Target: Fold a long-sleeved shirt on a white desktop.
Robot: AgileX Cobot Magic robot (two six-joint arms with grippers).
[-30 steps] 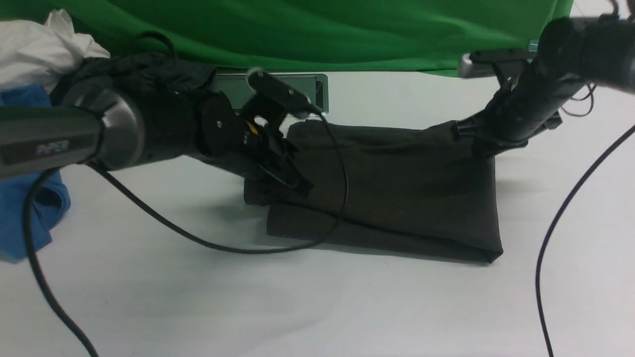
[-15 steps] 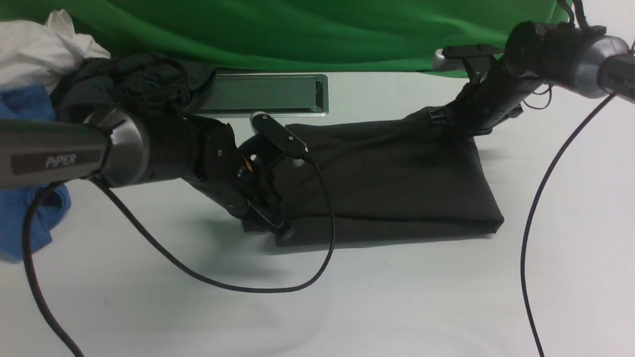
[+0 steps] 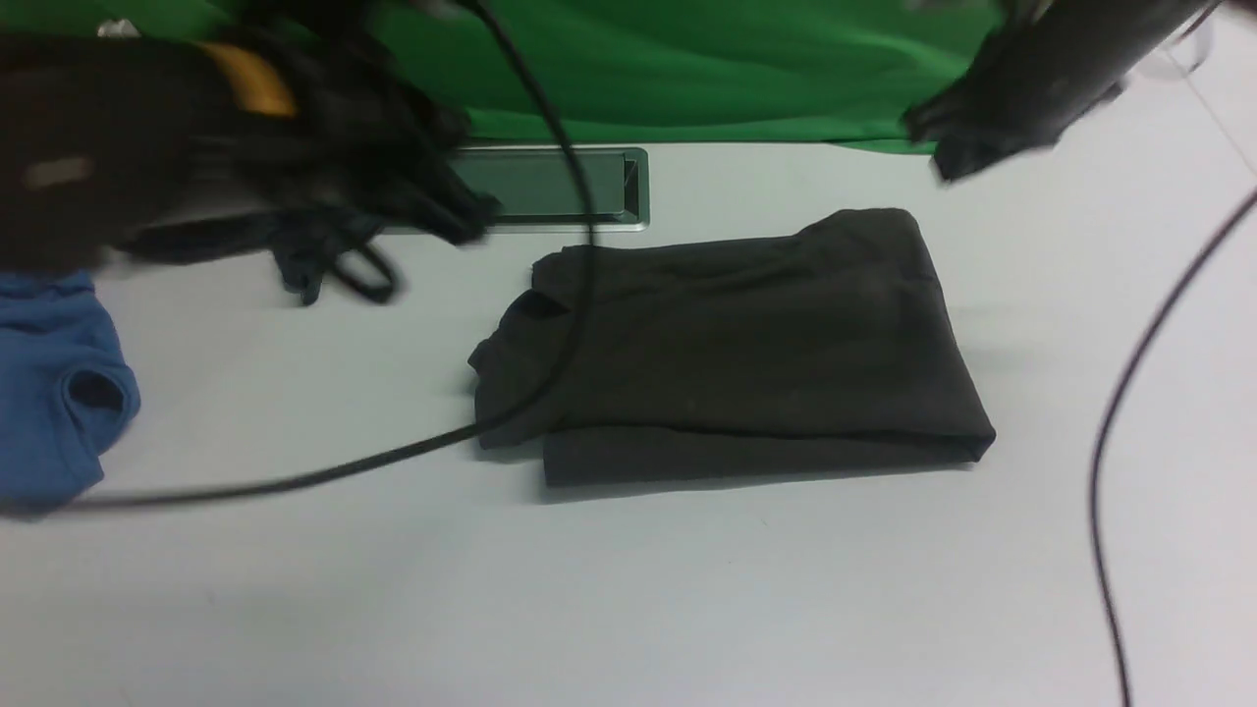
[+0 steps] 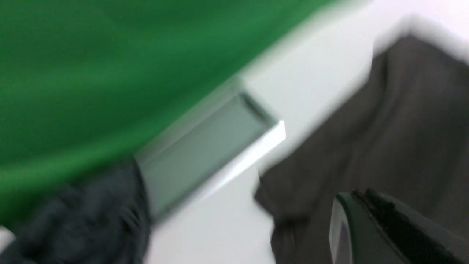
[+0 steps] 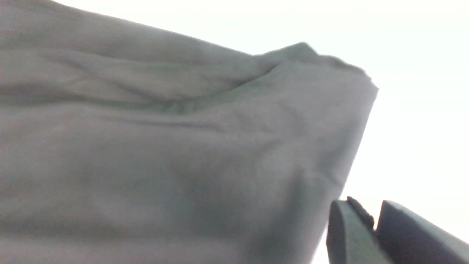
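The long-sleeved shirt (image 3: pixel 737 353) lies folded into a brownish-black rectangle in the middle of the white desktop (image 3: pixel 628 589); no print or label shows. My left gripper (image 3: pixel 469 211) is blurred and raised near the cable slot, off the shirt's far left corner. In the left wrist view it (image 4: pixel 361 194) hovers over the shirt (image 4: pixel 403 121), fingers pressed together on nothing. My right gripper (image 3: pixel 940 149) hangs blurred above the shirt's far right corner. In the right wrist view it (image 5: pixel 366 209) looks slightly open and empty beside the shirt's edge (image 5: pixel 165 146).
A silver-framed cable slot (image 3: pixel 550 187) sits behind the shirt. A dark grey-teal garment (image 3: pixel 329 260) lies at the back left and a blue garment (image 3: pixel 49 393) at the left edge. The left arm's cable (image 3: pixel 579 245) crosses the shirt's left end. A green backdrop (image 3: pixel 687 59) closes the rear.
Both grippers rose away from the shirt, left toward the back left, right toward the back right. The shirt's upper layer now lies flat on the lower one.
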